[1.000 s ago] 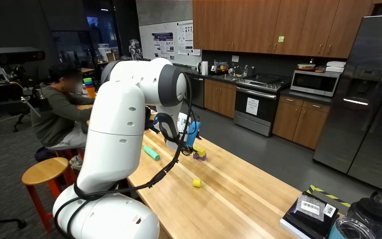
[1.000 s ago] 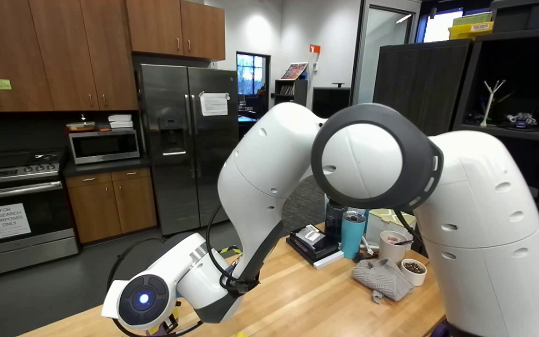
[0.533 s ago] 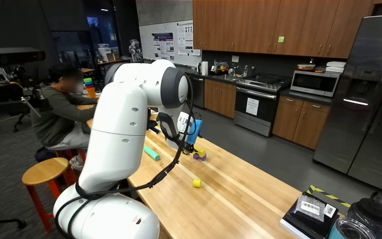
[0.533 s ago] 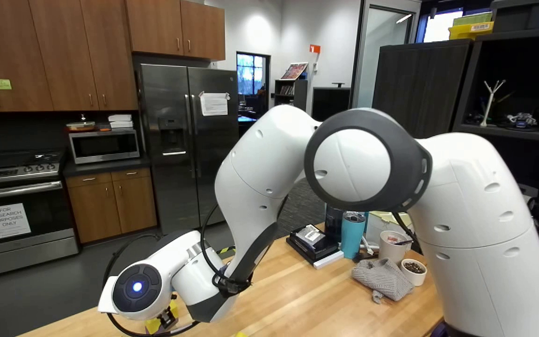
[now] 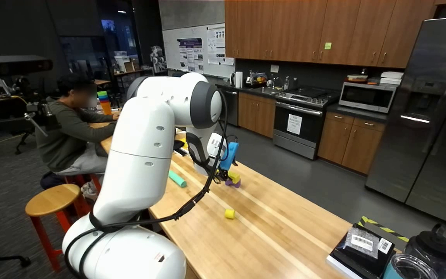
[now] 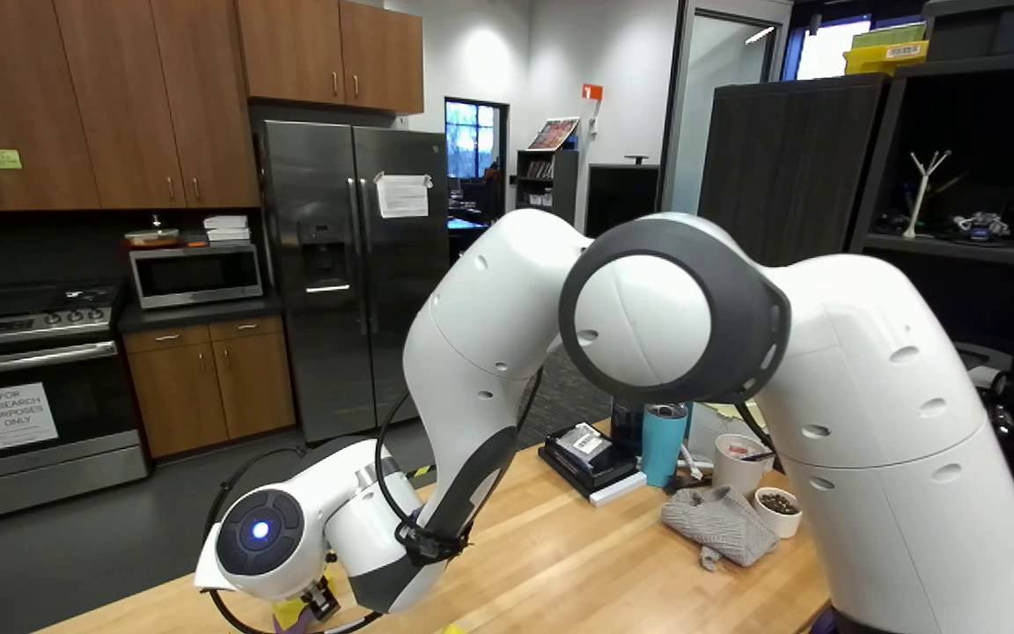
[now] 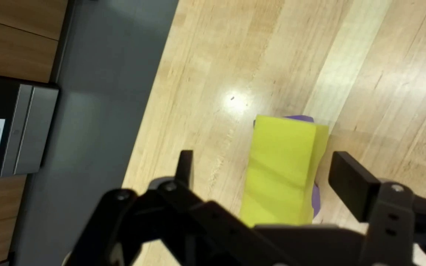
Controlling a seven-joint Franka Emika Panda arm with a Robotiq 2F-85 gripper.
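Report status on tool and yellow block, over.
Tool open, nothing gripped. Yellow block atop purple block. No obstruction seen between tool and yellow block.

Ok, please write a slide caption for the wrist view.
Open gripper framing a yellow block atop a purple piece, wooden table below.

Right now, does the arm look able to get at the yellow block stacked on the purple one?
Probably yes: in the wrist view, the open fingers appear on either side of the yellow block, with a gap at each. Only the purple block pokes out beneath, so closing low might catch it.
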